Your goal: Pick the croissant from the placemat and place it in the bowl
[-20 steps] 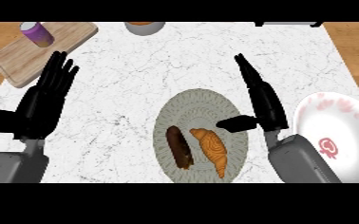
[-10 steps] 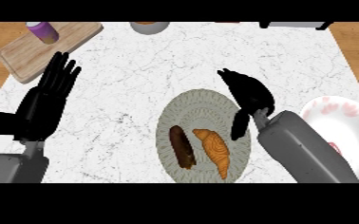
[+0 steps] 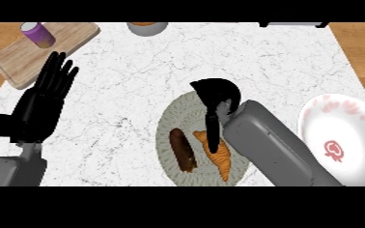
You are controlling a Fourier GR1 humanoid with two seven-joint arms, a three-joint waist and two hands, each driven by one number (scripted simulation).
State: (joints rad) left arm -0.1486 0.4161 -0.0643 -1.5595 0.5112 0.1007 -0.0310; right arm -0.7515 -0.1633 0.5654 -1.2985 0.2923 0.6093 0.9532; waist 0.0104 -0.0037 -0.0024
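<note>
The orange-brown croissant (image 3: 219,157) lies on the round grey-green placemat (image 3: 171,121), right of a dark brown pastry stick (image 3: 184,149). My right hand (image 3: 216,95) hangs over the mat's upper right part, bent at the wrist, open. Its thumb points down over the croissant's upper end without closing round it; the right forearm hides the mat's right side. The white bowl with a pink pattern (image 3: 333,125) stands at the right edge. My left hand (image 3: 41,104) rests open at the left, fingers up.
A wooden cutting board (image 3: 50,53) with a purple cup (image 3: 37,34) lies at the back left. A grey pot (image 3: 147,27) stands at the counter's far edge. Bare marble lies between the left hand and the mat.
My right hand has swung left from beside the placemat to above it and brought its thumb over the croissant. The left hand has stayed still.
</note>
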